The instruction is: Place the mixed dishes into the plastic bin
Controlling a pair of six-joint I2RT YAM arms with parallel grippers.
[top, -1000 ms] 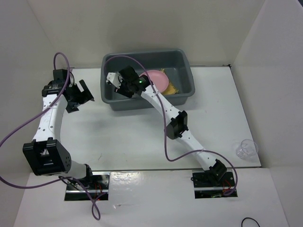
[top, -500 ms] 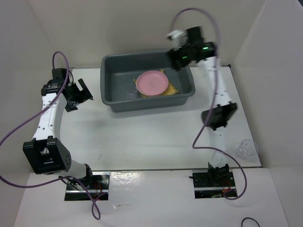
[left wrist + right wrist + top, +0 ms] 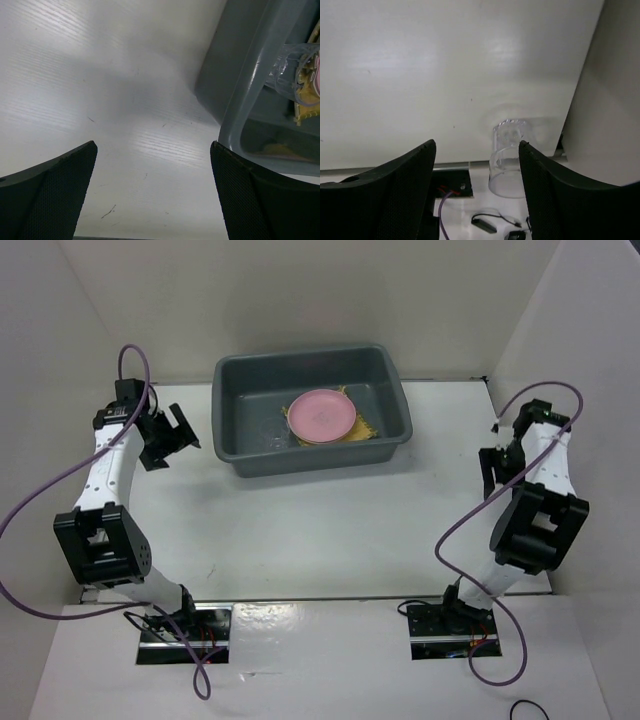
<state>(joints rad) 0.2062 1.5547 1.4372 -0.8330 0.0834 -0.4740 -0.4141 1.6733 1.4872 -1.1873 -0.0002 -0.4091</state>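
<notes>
Both grippers stand apart, holding nothing: my left gripper (image 3: 152, 147) hangs beside the plastic bin's (image 3: 225, 415) left wall, my right gripper (image 3: 476, 145) looks toward a clear cup (image 3: 507, 155) upright by the table's (image 3: 300, 520) near-right corner. Inside the bin at the far edge, the pink plate (image 3: 320, 415) lies on the bamboo mat (image 3: 362, 427).

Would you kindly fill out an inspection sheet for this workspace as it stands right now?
Surface: white table, faint scuffs.
Job's things: pink plate on yellow mat inside grey bin; clear cup also inside; second clear cup standing on the table near the right wall.
Clutter: nothing seen.
Grippers: left gripper jaws open, empty, beside the bin; right gripper jaws open, empty, facing the second clear cup.
Cables: purple cables loop off both arms.
Surroundings: white walls.
</notes>
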